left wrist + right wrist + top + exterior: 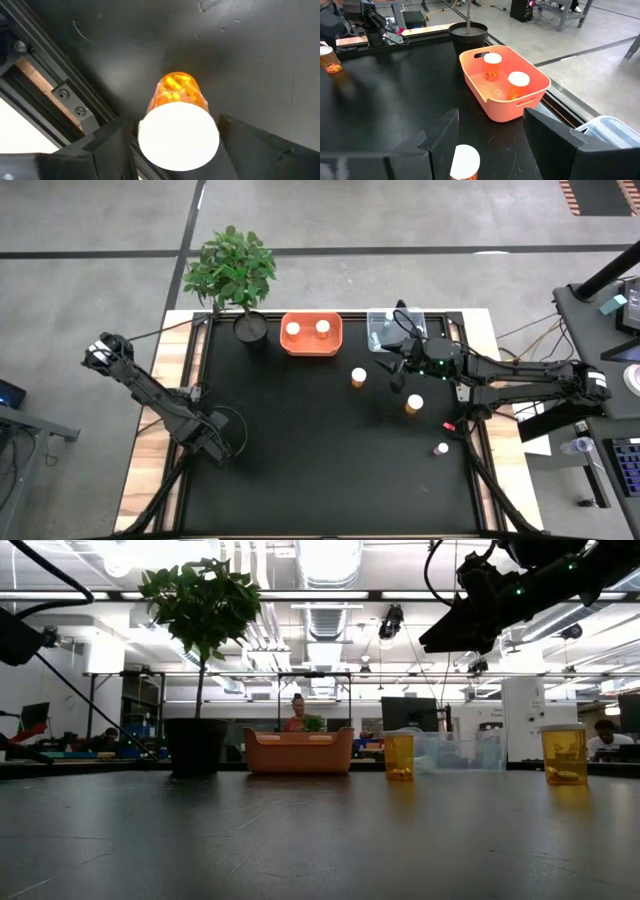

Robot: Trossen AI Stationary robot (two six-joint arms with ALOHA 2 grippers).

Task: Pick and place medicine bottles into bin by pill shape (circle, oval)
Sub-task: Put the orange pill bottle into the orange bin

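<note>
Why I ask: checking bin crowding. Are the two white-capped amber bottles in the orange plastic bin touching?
Apart. In the right wrist view, bare floor of the orange plastic bin shows between one white-capped amber bottle and the other.

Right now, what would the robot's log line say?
left gripper: open around bottle | right gripper: open above bottle | orange bin: two bottles

1. Black table [320, 470] fills the frame's centre.
2. Upper middle: potted plant [250, 325], orange bin [311, 347], clear bin [382, 323].
3. Right of centre: amber bottles [358, 377] [414, 403]; lower right, a small bottle [441, 448].
</note>
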